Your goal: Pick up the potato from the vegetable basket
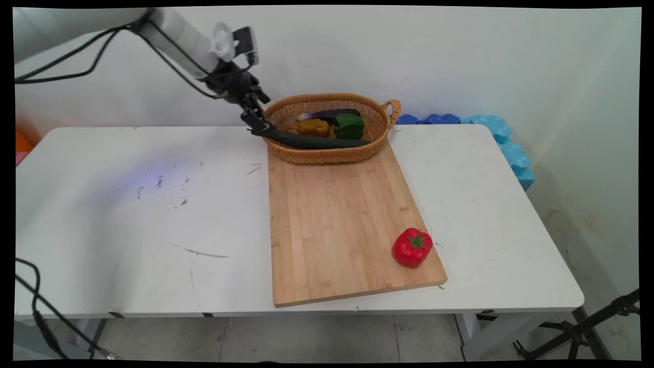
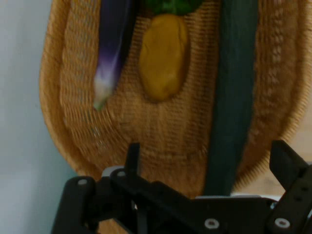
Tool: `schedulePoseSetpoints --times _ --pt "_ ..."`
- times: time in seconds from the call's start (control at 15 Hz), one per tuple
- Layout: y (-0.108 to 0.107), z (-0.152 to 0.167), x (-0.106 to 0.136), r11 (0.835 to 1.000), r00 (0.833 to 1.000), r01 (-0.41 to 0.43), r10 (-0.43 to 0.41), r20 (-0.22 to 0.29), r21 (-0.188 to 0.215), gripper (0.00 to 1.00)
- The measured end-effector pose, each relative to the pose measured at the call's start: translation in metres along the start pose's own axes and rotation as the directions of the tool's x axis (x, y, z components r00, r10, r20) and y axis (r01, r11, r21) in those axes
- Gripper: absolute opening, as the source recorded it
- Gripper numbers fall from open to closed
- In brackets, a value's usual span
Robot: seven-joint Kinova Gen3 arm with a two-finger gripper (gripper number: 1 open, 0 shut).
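A white table (image 1: 127, 214) stands by a white wall. The gripper (image 1: 257, 126) is spread wide around the end of a long dark green cucumber (image 1: 317, 141), which lies along the basket (image 1: 327, 153) near a yellow potato (image 1: 312, 127), green pepper (image 1: 349, 125) and purple eggplant (image 2: 111, 53). I cannot tell if it touches. A red pepper (image 1: 412, 247) sits on the wooden board (image 1: 337, 220).

Red pepper (image 1: 412, 247), cutting board (image 1: 337, 225), white table (image 1: 127, 214)

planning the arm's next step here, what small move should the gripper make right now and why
Probably a short lift straight up. The gripper sits at the near left rim of the wicker basket, its open fingers astride the end of the dark green cucumber, which lies along the rim. Rising first would clear both before any sideways travel.
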Motion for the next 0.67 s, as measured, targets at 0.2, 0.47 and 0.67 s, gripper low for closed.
schedulePoseSetpoints --times 0.2,0.47,0.67 --pt "-0.012 0.025 0.016 0.999 0.999 -0.041 0.041 -0.002 0.0 1.0" --pt "-0.028 0.063 0.038 0.997 0.997 -0.08 0.08 -0.002 -0.003 1.0" --pt "-0.037 0.087 0.049 0.995 0.995 -0.097 0.097 0.002 -0.012 1.0"
